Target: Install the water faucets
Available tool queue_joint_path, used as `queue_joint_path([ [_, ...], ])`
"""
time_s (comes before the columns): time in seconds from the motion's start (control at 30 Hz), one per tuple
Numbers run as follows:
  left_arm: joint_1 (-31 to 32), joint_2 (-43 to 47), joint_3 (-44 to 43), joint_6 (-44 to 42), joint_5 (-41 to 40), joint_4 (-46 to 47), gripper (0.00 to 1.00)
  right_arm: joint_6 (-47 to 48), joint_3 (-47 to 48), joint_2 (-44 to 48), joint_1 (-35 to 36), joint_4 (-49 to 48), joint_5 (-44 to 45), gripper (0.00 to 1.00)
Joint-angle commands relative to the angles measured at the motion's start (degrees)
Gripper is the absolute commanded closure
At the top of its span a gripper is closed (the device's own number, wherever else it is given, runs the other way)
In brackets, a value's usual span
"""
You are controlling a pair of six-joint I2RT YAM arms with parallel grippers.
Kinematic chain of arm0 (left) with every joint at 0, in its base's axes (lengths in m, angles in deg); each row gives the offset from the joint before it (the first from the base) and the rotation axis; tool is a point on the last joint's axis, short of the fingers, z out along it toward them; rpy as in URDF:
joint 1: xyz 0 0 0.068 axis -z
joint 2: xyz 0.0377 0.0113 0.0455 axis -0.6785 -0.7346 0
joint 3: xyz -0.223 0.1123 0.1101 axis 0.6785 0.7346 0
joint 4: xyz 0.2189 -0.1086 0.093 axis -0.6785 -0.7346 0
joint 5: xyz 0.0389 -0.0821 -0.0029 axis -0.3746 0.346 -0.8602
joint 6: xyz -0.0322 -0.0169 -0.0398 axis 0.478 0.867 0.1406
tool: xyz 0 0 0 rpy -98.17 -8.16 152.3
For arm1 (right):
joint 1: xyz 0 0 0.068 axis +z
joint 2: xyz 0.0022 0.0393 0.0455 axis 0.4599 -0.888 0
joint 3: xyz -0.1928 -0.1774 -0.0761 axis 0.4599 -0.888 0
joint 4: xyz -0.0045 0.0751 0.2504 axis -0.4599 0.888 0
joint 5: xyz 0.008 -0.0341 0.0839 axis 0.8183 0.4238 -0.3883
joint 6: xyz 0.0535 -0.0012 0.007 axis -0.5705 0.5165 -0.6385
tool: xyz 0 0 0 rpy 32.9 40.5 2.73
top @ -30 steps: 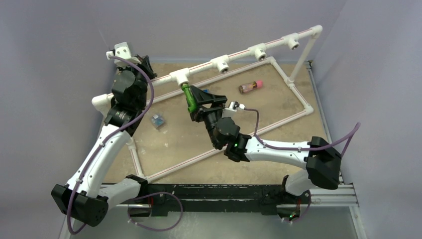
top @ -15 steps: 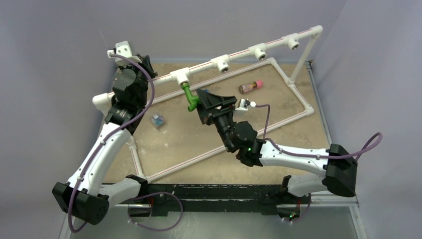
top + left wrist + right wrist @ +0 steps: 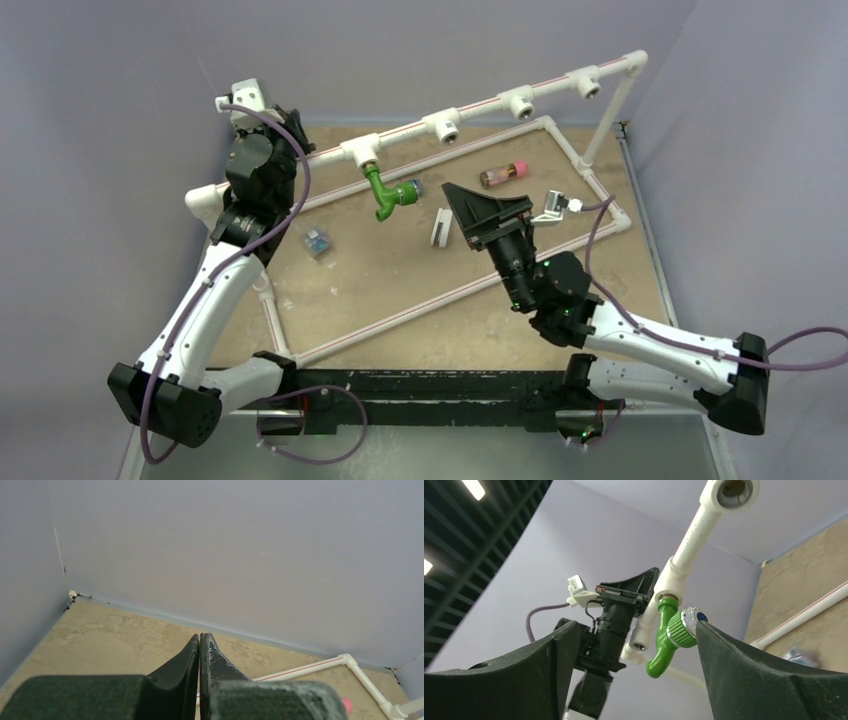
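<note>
Top view: green tap (image 3: pixel 383 192) hangs from pipe (image 3: pixel 480 108), upper centre, seemingly threaded in. Light, stiff plastic; grab the body. Right gripper (image 3: pixel 634 630) spread wide, not touching it; left gripper (image 3: pixel 199 642) pinched closed, empty.

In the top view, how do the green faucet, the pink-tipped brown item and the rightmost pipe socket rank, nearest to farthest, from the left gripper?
1. Green faucet, left of centre, closest to the left gripper.
2. Pink-tipped brown item, right of centre.
3. Rightmost socket, far right, at the back.
</note>
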Motion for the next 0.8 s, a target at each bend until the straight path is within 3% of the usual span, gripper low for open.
queue_joint_path([
  [0.0,0.2,-2.8,4.2,-0.1,1.8,-17.3,1.0,20.1,2.9,4.2,-0.4,5.5,-1.9,0.13],
  [0.43,-0.5,-5.4,1.8,-1.5,2.7,-17.8,1.0,68.6,15.0,4.0,-0.4,21.0,-14.4,0.14],
  [0.77,-2.3,-6.8,1.3,-1.4,5.7,-18.1,1.0,100.4,14.2,1.1,-0.2,21.3,-19.5,0.16],
])
